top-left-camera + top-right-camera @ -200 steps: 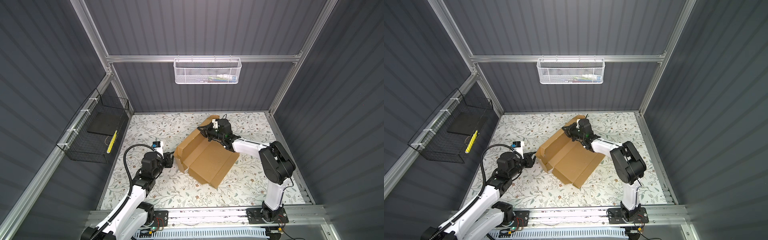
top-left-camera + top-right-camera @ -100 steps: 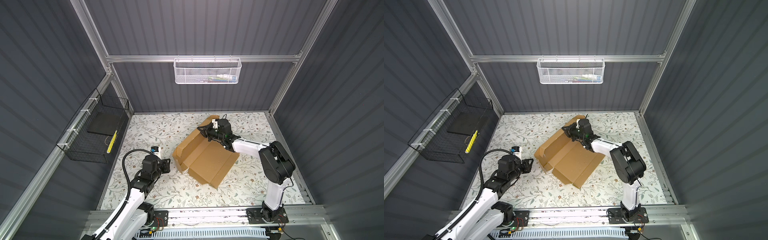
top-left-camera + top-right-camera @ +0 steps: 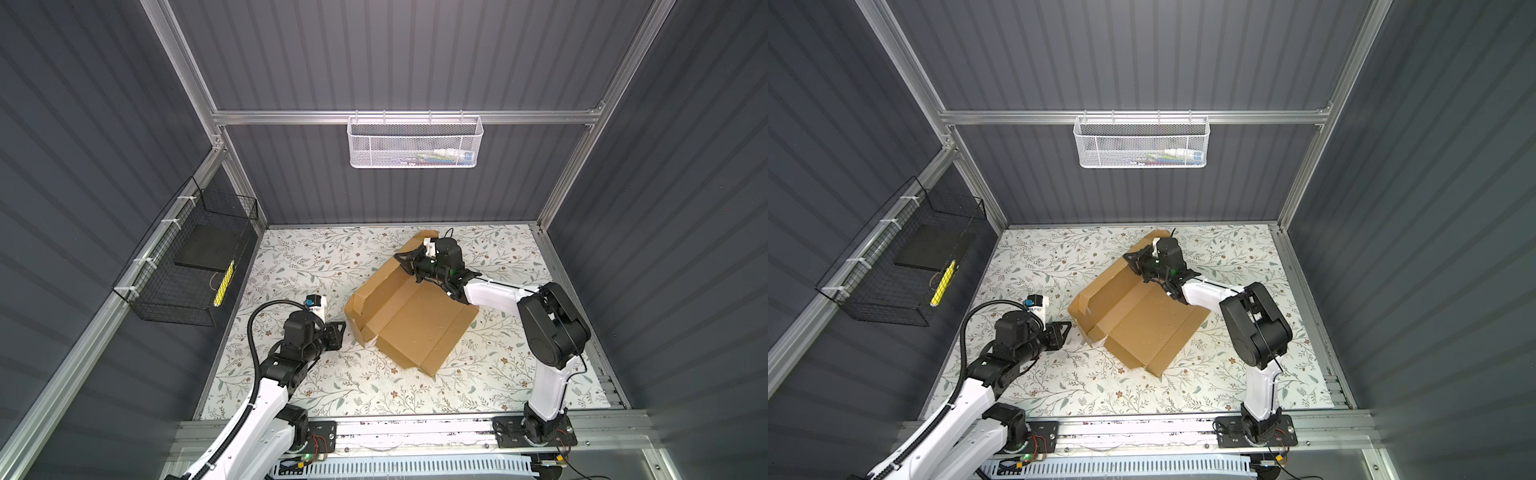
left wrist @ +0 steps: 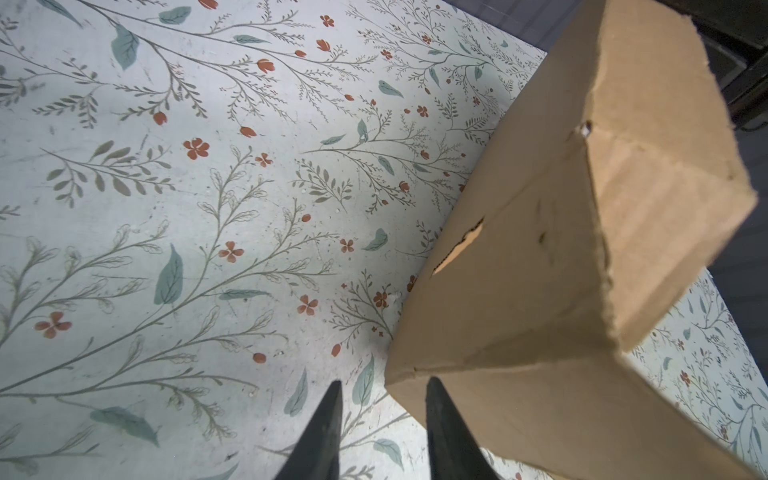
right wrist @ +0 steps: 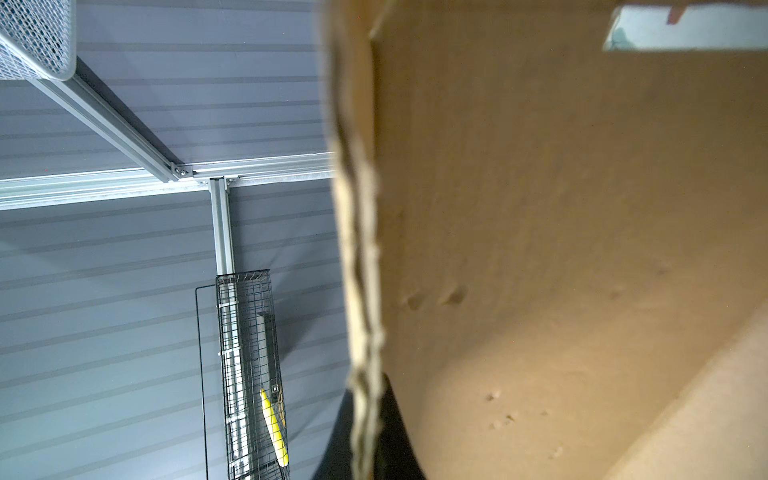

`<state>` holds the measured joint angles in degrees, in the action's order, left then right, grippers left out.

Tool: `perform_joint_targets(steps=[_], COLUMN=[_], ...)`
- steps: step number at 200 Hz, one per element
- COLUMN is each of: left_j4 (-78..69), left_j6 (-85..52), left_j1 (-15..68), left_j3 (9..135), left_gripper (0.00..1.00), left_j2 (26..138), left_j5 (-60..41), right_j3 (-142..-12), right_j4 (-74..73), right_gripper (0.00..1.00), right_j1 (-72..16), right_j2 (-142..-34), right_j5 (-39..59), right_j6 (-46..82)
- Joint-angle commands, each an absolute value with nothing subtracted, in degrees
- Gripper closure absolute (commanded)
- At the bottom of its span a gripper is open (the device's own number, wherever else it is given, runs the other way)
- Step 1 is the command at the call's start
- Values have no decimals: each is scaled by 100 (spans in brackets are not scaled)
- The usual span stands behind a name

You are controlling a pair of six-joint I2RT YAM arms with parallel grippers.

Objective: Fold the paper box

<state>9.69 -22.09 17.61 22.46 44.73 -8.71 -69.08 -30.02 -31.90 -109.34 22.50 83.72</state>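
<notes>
Clamping raised far flap of box (image 3: 415,320) with right gripper (image 3: 402,262), pinched tight on cardboard edge. Holding left gripper (image 4: 380,386) just beside near box corner, narrowly parted, gripping nothing.

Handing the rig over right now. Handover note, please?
Left gripper: open, empty, low beside the near-left corner of the paper box; contact unclear.
Right gripper: shut on the box's far edge, holding it raised.
Box: mid-table, mostly flat, left wall partly up.
Done: the first walls are lifted.
Left: stand the other walls, tuck the flaps, close the lid.
</notes>
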Motion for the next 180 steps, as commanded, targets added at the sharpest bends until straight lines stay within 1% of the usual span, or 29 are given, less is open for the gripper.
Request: perform_joint_targets(steps=[1, 36, 101, 180], left_j4=[719, 633, 656, 763], left_j6=[-2039, -2014, -2133, -2188], left_j1=[1793, 1793, 1883, 2225], left_j3=[2443, 2479, 2461, 2536], left_gripper=[67, 69, 71, 72], left_j2=[4614, 4743, 4636, 4670], left_j5=[-1205, -1421, -1585, -1665], right_j3=[-6951, -6935, -6946, -6947], right_j4=[-3129, -3129, -3094, -3111], right_gripper=[93, 93, 93, 93], right_j1=[-3235, -3245, -3269, -3261], right_j2=[-11022, -11022, -11039, -11043], right_j5=[2245, 2210, 2167, 2151], right_j6=[8365, 8367, 8365, 8378])
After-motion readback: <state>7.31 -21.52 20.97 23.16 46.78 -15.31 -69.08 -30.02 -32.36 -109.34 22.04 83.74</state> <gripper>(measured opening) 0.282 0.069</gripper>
